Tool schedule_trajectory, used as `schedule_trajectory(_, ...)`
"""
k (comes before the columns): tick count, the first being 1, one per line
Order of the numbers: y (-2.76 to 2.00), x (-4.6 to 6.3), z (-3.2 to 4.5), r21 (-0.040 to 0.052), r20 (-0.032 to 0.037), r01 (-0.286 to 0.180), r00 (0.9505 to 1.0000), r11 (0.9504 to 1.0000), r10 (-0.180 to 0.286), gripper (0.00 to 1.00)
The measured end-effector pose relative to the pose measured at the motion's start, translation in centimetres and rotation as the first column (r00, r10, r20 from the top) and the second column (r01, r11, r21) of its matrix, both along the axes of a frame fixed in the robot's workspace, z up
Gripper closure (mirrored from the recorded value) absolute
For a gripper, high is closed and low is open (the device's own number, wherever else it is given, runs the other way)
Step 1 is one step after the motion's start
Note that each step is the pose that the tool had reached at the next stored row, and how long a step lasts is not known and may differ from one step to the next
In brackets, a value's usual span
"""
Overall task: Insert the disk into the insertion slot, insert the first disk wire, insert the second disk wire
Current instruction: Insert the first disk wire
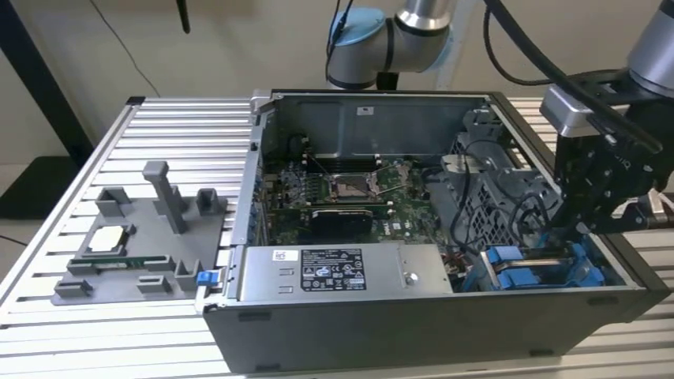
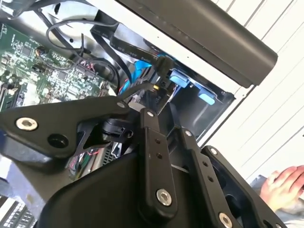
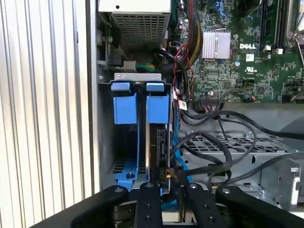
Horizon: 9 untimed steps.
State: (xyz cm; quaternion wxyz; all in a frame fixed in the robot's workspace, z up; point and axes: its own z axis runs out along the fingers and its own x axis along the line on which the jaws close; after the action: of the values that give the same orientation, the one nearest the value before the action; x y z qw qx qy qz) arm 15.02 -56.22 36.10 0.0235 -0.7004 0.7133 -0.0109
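The gripper [image 3: 167,183] is hovering at the slot [image 3: 140,76], where the disk [image 3: 160,142] is sitting edge-on, seemingly seated. Its jaws are open. Cables [image 3: 223,115] crowding close could be snagging it. The second wrist view is adding a hand [image 2: 285,187] nearby.

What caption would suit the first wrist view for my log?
Gripper close to the disk, which sits on edge in the slot with blue tabs, black cables alongside.
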Motion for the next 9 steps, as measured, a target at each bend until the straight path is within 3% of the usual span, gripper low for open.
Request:
schedule_trajectory(4,0.0,0.0,1.42,0.0007,-0.0001,0.0,1.0,1.0,0.0,0.0)
schedule_trajectory(9,0.0,1.3,1.64,0.0179,-0.0001,-0.003,1.0,0.9998,0.003,0.0)
